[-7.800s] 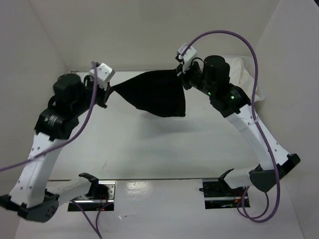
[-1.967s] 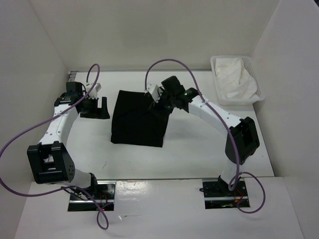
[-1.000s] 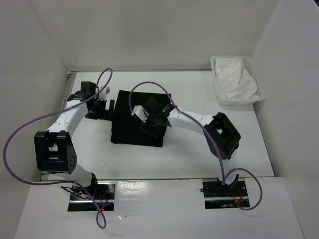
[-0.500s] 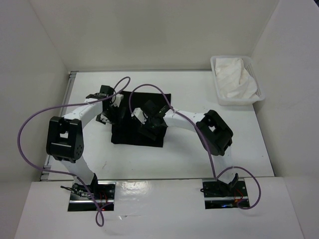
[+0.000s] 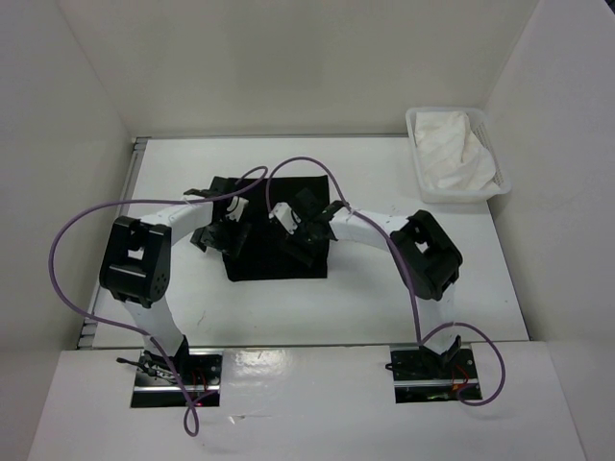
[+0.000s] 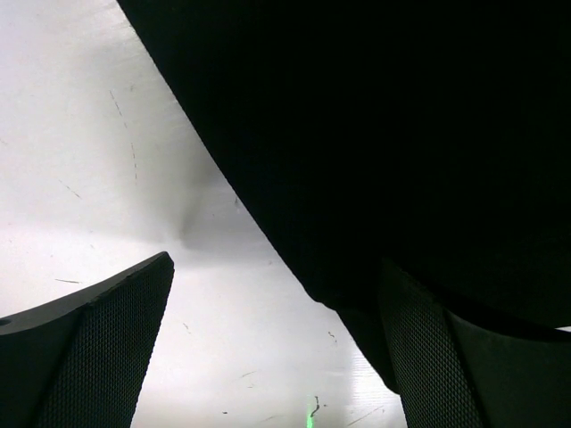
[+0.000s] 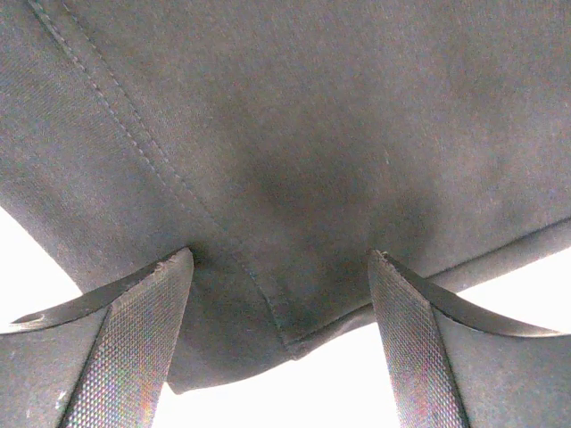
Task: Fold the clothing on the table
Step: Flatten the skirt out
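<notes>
The black clothing (image 5: 276, 263) lies folded into a rough rectangle in the middle of the white table (image 5: 384, 288). My left gripper (image 5: 221, 237) is at its left edge and is open. In the left wrist view the left gripper (image 6: 277, 357) has bare table between its fingers, and the clothing (image 6: 375, 134) overlaps the right finger (image 6: 446, 366). My right gripper (image 5: 304, 244) is low over the clothing's lower right part and is open. In the right wrist view the right gripper (image 7: 277, 343) straddles a stitched hem corner of the clothing (image 7: 294, 178), and its fingertips (image 7: 169, 267) meet the fabric.
A small white bin (image 5: 459, 198) holding white cloth (image 5: 452, 149) stands at the back right corner. White walls close in the table at the back and on both sides. A metal rail (image 5: 135, 154) runs along the left edge. Purple cables loop over both arms.
My left arm has come down onto the clothing's left edge. The clothing's lower left edge now sits further right. My right gripper has come down. Both grippers have opened.
</notes>
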Available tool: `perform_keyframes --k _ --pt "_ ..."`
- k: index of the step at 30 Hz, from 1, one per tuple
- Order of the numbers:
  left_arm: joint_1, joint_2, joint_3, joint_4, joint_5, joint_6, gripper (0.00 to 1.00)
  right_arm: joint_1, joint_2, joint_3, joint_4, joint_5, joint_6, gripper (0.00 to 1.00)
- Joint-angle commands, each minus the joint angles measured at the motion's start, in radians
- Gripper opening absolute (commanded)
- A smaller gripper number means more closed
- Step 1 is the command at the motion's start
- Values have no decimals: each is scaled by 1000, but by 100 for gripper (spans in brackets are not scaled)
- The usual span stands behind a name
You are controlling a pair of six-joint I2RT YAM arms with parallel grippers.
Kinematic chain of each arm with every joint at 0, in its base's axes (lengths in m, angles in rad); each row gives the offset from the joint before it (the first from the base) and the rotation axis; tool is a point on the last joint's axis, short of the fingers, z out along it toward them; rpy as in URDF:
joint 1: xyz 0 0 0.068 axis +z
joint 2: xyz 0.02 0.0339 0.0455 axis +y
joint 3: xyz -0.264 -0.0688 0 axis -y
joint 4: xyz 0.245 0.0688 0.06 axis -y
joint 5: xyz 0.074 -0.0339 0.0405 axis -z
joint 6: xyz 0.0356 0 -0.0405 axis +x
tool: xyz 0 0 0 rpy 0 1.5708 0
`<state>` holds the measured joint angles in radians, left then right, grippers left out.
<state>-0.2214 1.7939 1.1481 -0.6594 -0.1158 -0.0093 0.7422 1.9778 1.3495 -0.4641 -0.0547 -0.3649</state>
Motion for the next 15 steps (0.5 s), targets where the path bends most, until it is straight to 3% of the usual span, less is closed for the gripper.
perform_keyframes --k 1,15 --pt "-10 48 -16 -14 -38 -20 99 -9 -33 -43 -27 55 -31 84" --pt "-108 6 -16 -55 -13 34 99 -49 -99 -118 -57 65 -60 84"
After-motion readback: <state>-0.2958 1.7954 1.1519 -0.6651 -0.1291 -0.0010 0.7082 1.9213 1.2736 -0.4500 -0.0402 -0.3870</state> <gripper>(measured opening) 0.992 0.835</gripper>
